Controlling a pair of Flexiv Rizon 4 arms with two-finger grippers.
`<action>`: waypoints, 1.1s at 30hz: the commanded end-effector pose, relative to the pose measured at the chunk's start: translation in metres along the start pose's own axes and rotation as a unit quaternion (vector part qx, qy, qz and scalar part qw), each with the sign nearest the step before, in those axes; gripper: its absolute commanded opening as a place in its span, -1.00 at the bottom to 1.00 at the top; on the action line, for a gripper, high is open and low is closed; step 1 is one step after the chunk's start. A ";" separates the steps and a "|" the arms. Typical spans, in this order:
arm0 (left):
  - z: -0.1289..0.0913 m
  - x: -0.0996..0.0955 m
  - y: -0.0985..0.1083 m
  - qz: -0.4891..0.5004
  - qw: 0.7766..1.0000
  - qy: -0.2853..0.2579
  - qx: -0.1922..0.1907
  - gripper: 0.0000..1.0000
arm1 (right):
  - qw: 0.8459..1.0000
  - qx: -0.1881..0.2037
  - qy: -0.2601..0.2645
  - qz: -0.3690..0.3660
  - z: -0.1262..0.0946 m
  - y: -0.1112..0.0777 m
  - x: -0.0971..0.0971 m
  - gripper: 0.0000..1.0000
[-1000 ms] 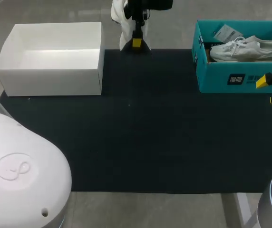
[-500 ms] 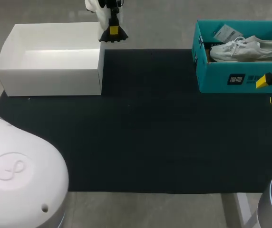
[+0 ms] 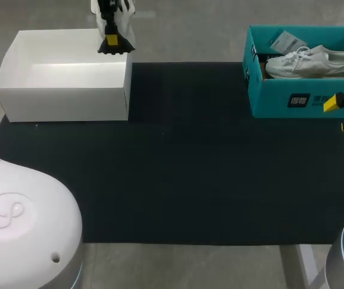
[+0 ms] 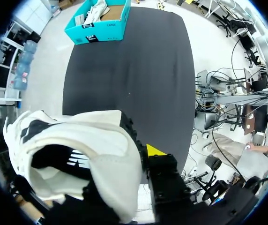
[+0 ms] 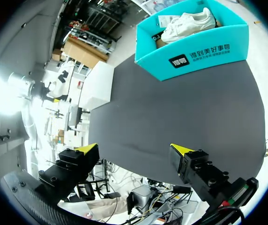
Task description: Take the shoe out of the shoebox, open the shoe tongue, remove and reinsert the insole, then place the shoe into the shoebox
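Probably light and soft-sided, best held at its firmer collar, the white fabric sneaker [image 4: 94,138] is clamped in the left tool [image 3: 110,43] near the surface's far-left corner, while the right tool [image 5: 135,149] stands apart.

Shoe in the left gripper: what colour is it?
White shoe with black markings on its side and a dark interior; the left wrist view shows it best.

You have two white shoes on count: the lifted shoe [image 4: 85,140] and the boxed shoe [image 3: 310,61]. Two boxes: one teal shoebox [image 3: 292,101] at the tabletop's far right corner, one white box [image 3: 61,102] far left. One black mat [image 3: 190,174]. One paper card [image 3: 286,42].
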State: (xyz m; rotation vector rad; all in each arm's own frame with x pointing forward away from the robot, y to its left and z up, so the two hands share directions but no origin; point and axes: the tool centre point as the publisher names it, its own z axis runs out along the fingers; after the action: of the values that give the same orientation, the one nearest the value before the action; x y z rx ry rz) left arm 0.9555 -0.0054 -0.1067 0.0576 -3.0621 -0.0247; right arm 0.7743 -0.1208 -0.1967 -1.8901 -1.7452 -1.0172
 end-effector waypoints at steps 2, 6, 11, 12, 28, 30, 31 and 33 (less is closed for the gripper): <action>-0.005 -0.014 0.031 0.051 0.998 0.018 0.010 -1.00 | 1.000 0.000 -0.001 0.001 0.000 -0.001 0.000 1.00; -0.005 -0.022 0.053 0.073 0.997 0.009 -0.003 -1.00 | 1.000 0.000 -0.001 0.001 0.000 -0.001 0.000 1.00; -0.001 -0.023 0.076 0.066 0.997 -0.012 -0.027 -1.00 | 1.000 0.000 -0.001 0.001 0.000 -0.001 0.000 1.00; 0.000 -0.023 0.081 0.066 0.997 -0.012 -0.029 -1.00 | 1.000 0.000 -0.001 0.001 0.000 -0.001 0.000 1.00; -0.001 -0.026 0.152 0.041 0.998 0.028 -0.025 -1.00 | 1.000 0.000 -0.001 0.001 0.000 -0.001 0.000 1.00; -0.001 -0.026 0.152 0.041 0.998 0.028 -0.025 -1.00 | 1.000 0.000 -0.001 0.001 0.000 -0.001 0.000 1.00; -0.001 -0.026 0.152 0.041 0.998 0.028 -0.025 -1.00 | 1.000 0.000 -0.001 0.001 0.000 -0.001 0.000 1.00; -0.001 -0.026 0.152 0.041 0.998 0.028 -0.025 -1.00 | 1.000 0.000 -0.001 0.001 0.000 -0.001 0.000 1.00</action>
State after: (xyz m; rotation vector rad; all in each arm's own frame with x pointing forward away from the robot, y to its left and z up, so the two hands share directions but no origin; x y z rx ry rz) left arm 0.9763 0.1483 -0.1070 -0.0690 -3.0027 -0.0884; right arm 0.7743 -0.1208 -0.1967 -1.8901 -1.7451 -1.0171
